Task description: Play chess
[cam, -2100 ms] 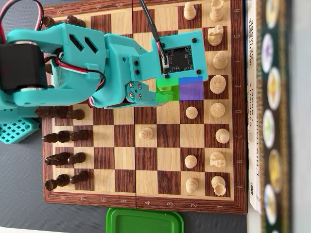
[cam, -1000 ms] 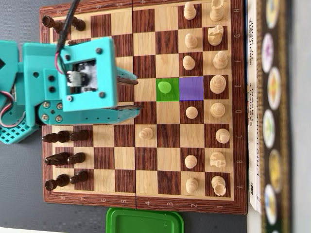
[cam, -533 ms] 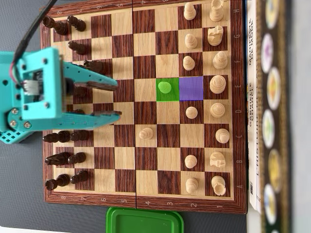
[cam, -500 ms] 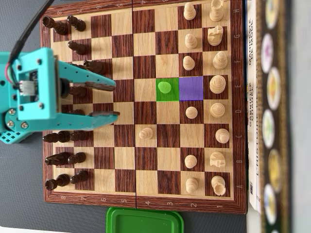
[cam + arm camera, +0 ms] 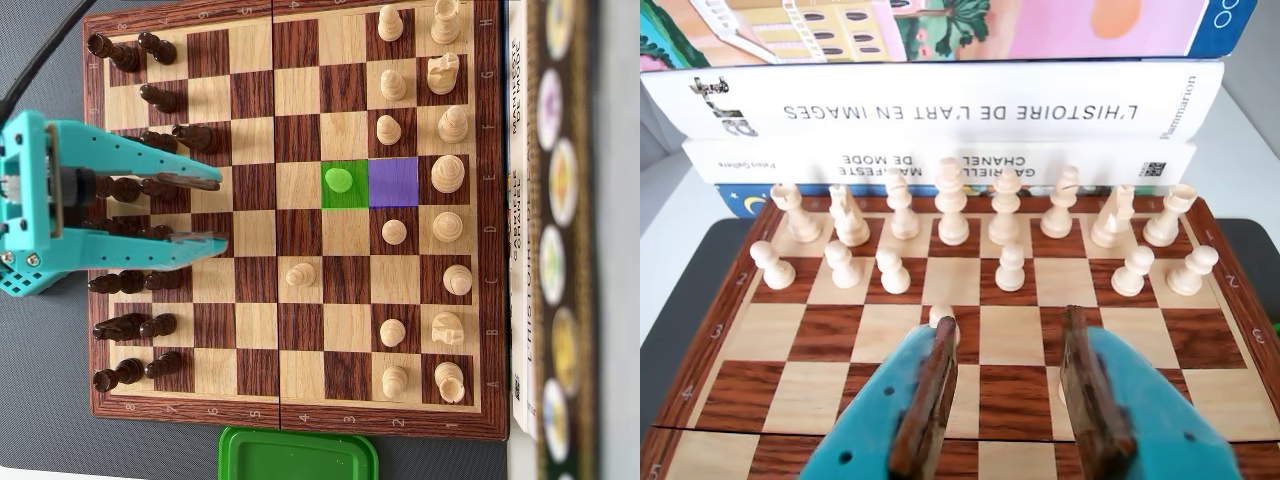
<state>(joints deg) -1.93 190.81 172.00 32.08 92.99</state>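
A wooden chessboard (image 5: 255,325) lies on a dark mat. White pieces (image 5: 447,173) stand along its right side in the overhead view, dark pieces (image 5: 150,97) along its left. One white pawn (image 5: 340,181) stands on a green-tinted square, next to an empty purple-tinted square (image 5: 393,183). My teal gripper (image 5: 223,210) hovers over the dark side, open and empty. In the wrist view the gripper (image 5: 1008,320) is open above the board's middle; that pawn (image 5: 939,314) peeks past the left finger (image 5: 930,390). The white back rank (image 5: 952,205) is ahead.
A second advanced white pawn (image 5: 300,273) stands nearer the board's middle. A stack of books (image 5: 960,110) lies right behind the white side. A green container (image 5: 298,455) sits off the board's lower edge in the overhead view. A black cable (image 5: 40,50) runs at top left.
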